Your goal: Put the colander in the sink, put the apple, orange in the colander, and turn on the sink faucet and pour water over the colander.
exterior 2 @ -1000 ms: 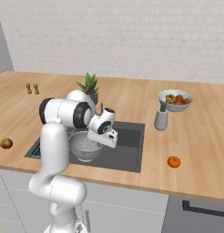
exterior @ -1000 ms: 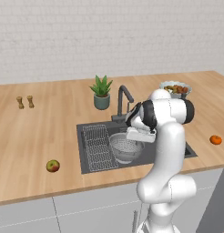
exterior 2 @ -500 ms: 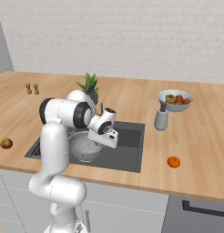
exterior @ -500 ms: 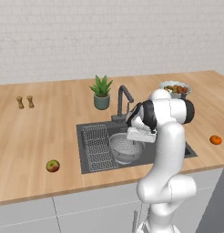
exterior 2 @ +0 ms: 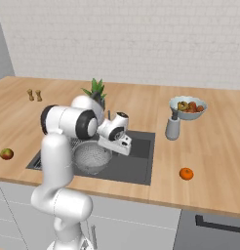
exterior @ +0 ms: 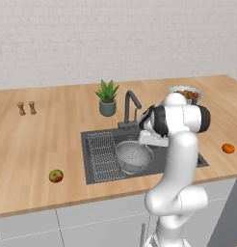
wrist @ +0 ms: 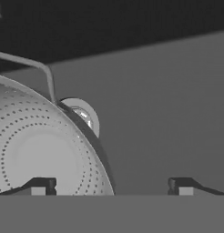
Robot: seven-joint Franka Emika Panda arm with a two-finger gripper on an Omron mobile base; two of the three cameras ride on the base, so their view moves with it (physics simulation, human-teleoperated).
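- One step looks done: the wide silvery perforated metal colander [exterior: 134, 155] now sits alone on the floor of the dark grey rectangular sink [exterior: 94, 140], where half a second ago the claw was closed on its rim.
- The two-finger gripper [wrist: 111, 185] has let go; in the hand view its dark tips stand wide apart, one over the bowl's edge and one over bare basin.
- The colander is empty. Its loop handle [wrist: 38, 73] is free, and the round silver drain [wrist: 84, 116] shows just beside its rim.
- The small red and yellow-green apple [exterior: 56, 175] lies on the wooden counter [exterior: 43, 140], left of the sink near the front edge.
- The plain bright orange fruit [exterior: 228, 148] rests on the counter well to the right.
- The pale bowl of mixed fruit [exterior 2: 188, 108] stands at the far right, apart from the sink.
- The slim dark gooseneck faucet [exterior: 131, 107] rises behind the basin; no water runs.
- I judge that fetching one fruit comes next.
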